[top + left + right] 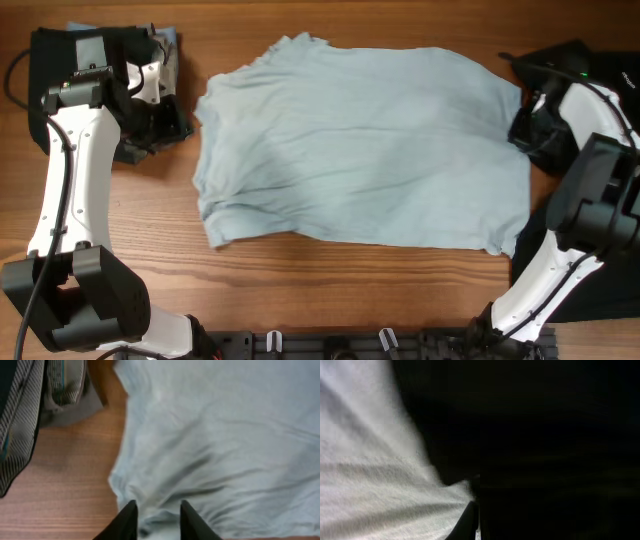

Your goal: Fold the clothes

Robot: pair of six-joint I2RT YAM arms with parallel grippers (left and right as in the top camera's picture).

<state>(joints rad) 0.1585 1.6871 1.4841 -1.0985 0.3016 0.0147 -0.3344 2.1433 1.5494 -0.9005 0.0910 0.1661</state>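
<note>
Right gripper [474,502] tight on an edge of the pale-blue T-shirt [360,150] — left gripper [157,520] slightly ajar (nothing held)

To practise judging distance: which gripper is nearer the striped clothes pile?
Left. The left gripper hangs over the T-shirt edge next to the striped pile; the right gripper is at the T-shirt's opposite edge, far across.
</note>
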